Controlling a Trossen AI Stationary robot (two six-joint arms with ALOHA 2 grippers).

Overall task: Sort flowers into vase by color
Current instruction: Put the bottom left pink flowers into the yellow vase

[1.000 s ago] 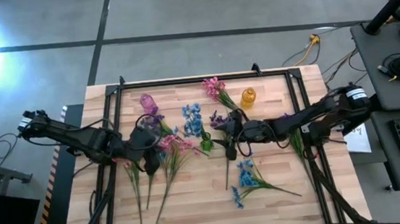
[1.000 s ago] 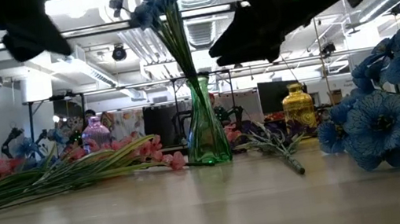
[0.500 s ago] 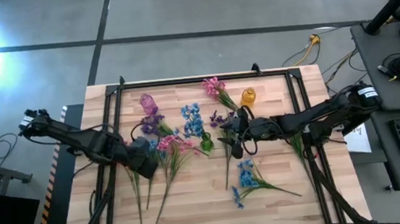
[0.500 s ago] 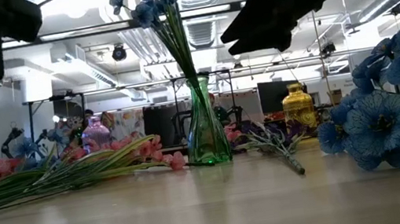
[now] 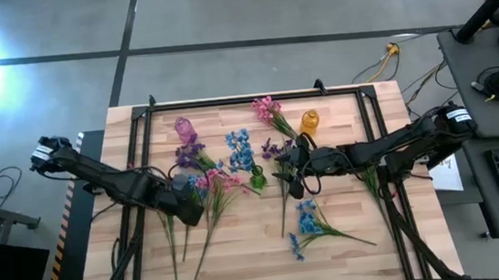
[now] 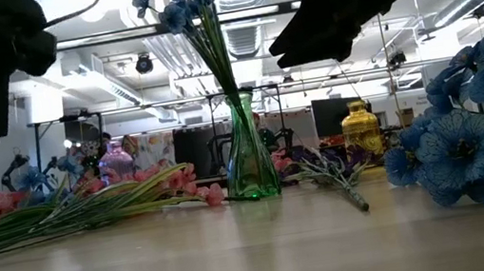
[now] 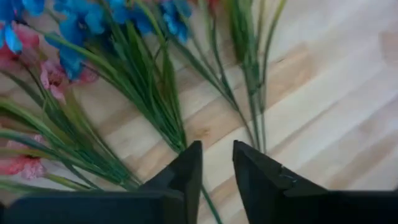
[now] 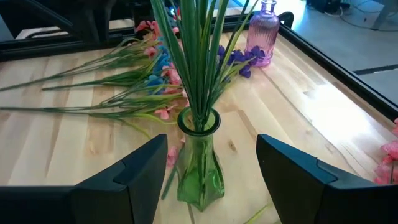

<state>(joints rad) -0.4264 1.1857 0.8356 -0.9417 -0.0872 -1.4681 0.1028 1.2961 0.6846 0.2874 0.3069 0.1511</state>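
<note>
A green glass vase (image 5: 258,182) stands mid-table with blue flowers (image 5: 239,150) in it. Pink flowers (image 5: 210,187) lie flat to its left, their long stems (image 7: 155,99) running toward the near edge. My left gripper (image 7: 216,163) hangs above those stems, pointing steeply down, with a narrow gap between its fingers and nothing in it. My right gripper (image 8: 211,140) hovers open just right of the vase (image 8: 199,168), aimed at it from higher up, one finger to either side in its wrist view and clear of the glass.
A purple vase (image 5: 183,128) and an amber vase (image 5: 309,121) stand toward the far edge. A pink sprig (image 5: 267,111) and a purple sprig (image 5: 276,149) lie near them. A blue sprig (image 5: 309,221) lies toward the near edge. A black frame (image 5: 228,99) borders the table.
My left gripper has come down and toward the table's near edge over the pink flowers' stems, rolling its wrist as it went. My right gripper has risen a little beside the green vase. The flowers and vases have stayed where they were.
</note>
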